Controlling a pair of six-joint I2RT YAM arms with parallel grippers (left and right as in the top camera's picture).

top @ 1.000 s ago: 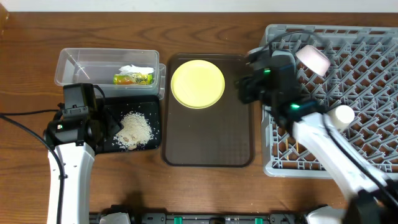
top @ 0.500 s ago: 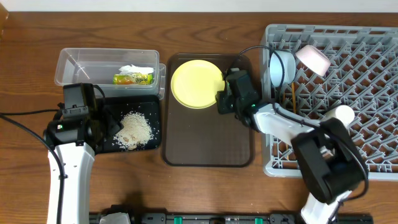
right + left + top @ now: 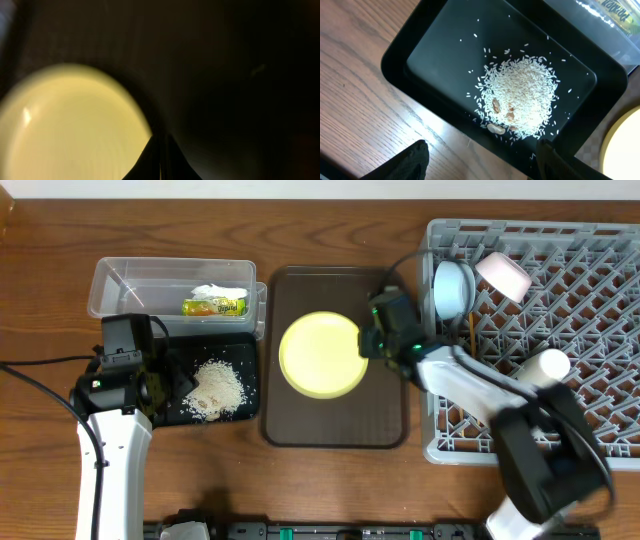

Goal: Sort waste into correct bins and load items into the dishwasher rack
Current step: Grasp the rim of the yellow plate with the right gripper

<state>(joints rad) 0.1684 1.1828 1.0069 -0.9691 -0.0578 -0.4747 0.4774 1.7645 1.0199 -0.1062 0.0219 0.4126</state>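
Note:
The round yellow plate point(image 3: 320, 355) lies on the dark brown serving tray point(image 3: 335, 420), near its middle. My right gripper point(image 3: 368, 345) is at the plate's right edge, and in the right wrist view point(image 3: 161, 165) its fingers are pressed together on the plate's rim point(image 3: 70, 125). My left gripper point(image 3: 172, 385) hovers open and empty over the near edge of the black tray point(image 3: 435, 55), which holds the rice heap point(image 3: 520, 95). The wrapper point(image 3: 215, 302) lies in the clear tub point(image 3: 140, 285). The grey rack point(image 3: 440, 450) holds the blue bowl point(image 3: 452, 288), white bowl point(image 3: 503, 275), cup point(image 3: 548, 365) and chopsticks point(image 3: 465, 330).
The black tray point(image 3: 180, 350) sits just in front of the clear tub, left of the brown tray. The rack fills the right side, close to the brown tray's right edge. Bare wooden table lies in front of the trays.
My right arm swung from the rack to the plate's right edge and closed there. The plate has slid from the far end of the brown tray towards its middle. The left arm has not moved.

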